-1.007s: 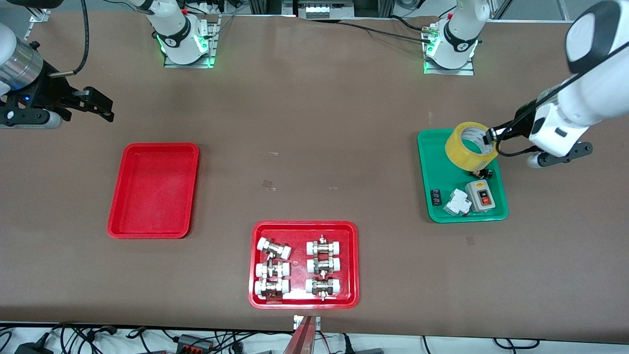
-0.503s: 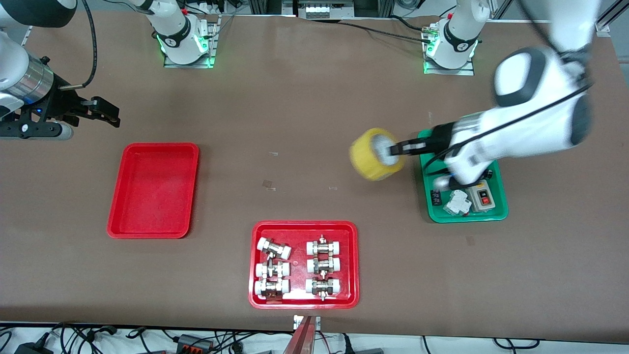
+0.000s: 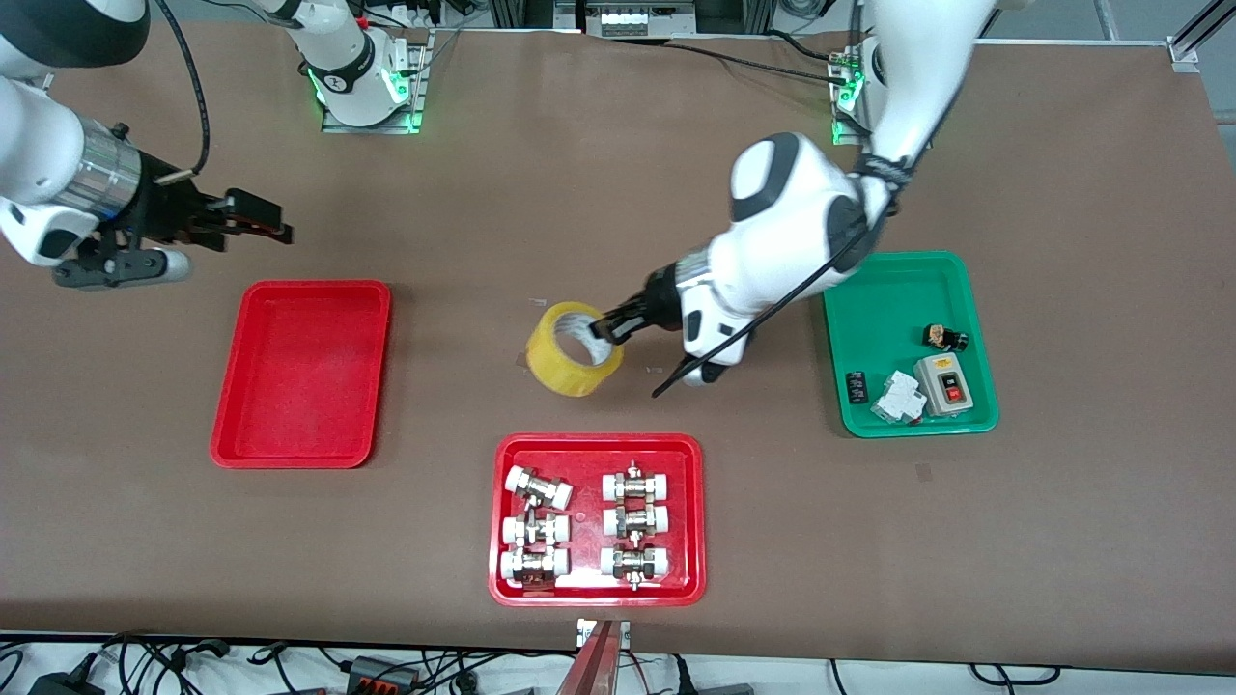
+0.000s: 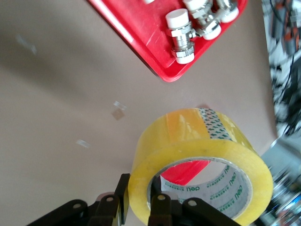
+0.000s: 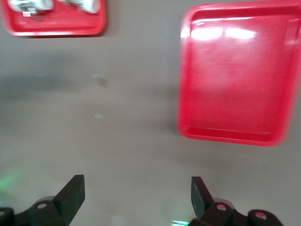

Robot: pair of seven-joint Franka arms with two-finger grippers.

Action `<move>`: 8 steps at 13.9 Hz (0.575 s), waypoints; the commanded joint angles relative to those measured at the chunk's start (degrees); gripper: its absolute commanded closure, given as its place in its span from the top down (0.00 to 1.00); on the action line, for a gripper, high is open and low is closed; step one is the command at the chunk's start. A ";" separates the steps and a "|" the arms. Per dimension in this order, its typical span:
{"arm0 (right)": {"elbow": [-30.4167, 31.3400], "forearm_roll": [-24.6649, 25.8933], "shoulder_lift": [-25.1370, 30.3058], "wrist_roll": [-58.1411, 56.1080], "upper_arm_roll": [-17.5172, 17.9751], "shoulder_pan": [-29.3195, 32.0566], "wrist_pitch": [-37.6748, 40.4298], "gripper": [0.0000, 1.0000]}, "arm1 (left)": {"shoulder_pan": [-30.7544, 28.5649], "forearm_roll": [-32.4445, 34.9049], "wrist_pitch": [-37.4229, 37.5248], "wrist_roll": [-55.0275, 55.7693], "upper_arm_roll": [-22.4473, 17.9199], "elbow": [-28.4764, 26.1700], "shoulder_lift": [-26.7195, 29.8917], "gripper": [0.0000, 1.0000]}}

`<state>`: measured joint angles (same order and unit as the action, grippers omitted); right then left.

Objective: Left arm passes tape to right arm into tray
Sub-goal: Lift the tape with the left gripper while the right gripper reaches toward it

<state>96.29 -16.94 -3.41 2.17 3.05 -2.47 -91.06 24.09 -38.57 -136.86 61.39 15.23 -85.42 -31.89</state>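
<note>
Yellow translucent tape [image 3: 574, 361] hangs in the left gripper [image 3: 612, 325], held over bare brown table [image 3: 618, 193] near the table's middle, between the plain red tray [image 3: 301, 373] and the green tray [image 3: 908, 343], and above the ground just farther from the front camera than the red tray of fittings [image 3: 598, 519]. Left gripper fingers are clamped on the roll's wall, one finger [image 4: 161, 207] inside the pale core and one outside, as the left wrist view shows; the roll [image 4: 200, 167] is tilted, its open core facing up toward the arm. Left arm [image 3: 792, 217] reaches from its base across the table toward the right arm's end. White-capped metal fittings [image 3: 537, 487] lie in two columns in their red tray; a corner of that tray and three fittings [image 4: 183, 35] and the tip of a fourth appear in the left wrist view. Right gripper [image 3: 256, 217] hovers over bare table, just farther from the front camera than the plain red tray, fingers spread apart with nothing between them; right wrist view shows both fingertips [image 5: 73, 193] wide apart and the plain red tray [image 5: 235, 73] below. Right arm [image 3: 68, 183] enters from the right arm's end of the table. Green tray holds a grey switch box [image 3: 946, 383], a white breaker [image 3: 898, 396] and small dark parts.
</note>
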 commanded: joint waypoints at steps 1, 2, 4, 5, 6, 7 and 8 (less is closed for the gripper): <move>-1.02 -9.38 -3.08 -1.38 0.03 -0.78 -3.39 1.00 | 2.35 -1.33 -0.77 8.02 -0.47 3.77 -1.59 0.00; -1.19 -12.73 -4.74 -1.38 0.03 -2.18 -6.03 1.00 | 4.10 -1.76 -0.86 11.70 -0.90 3.86 -2.12 0.00; -2.07 -18.88 -8.44 -1.47 0.03 -4.99 -11.57 1.00 | 3.16 -11.28 -1.39 17.09 -0.38 4.82 -3.96 0.03; -2.94 -21.53 -9.84 -1.91 0.03 -6.31 -13.42 1.00 | 3.50 -17.18 -1.39 16.58 -0.55 5.17 -4.32 0.06; -3.91 -23.99 -11.25 -2.43 0.03 -6.93 -14.92 1.00 | 3.50 -18.72 -1.39 16.49 -0.47 5.26 -4.49 0.06; -4.53 -26.19 -12.74 -3.40 0.03 -7.28 -16.33 1.00 | 3.16 -18.91 -1.39 16.57 -0.47 5.44 -4.41 0.03; -5.84 -28.91 -14.59 -4.62 0.03 -7.90 -17.82 1.00 | 2.98 -18.73 -1.30 16.49 -0.47 5.44 -4.23 0.03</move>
<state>94.00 -41.54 -14.69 0.23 3.36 -9.83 -107.58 27.14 -55.62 -138.22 76.59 14.88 -82.59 -35.44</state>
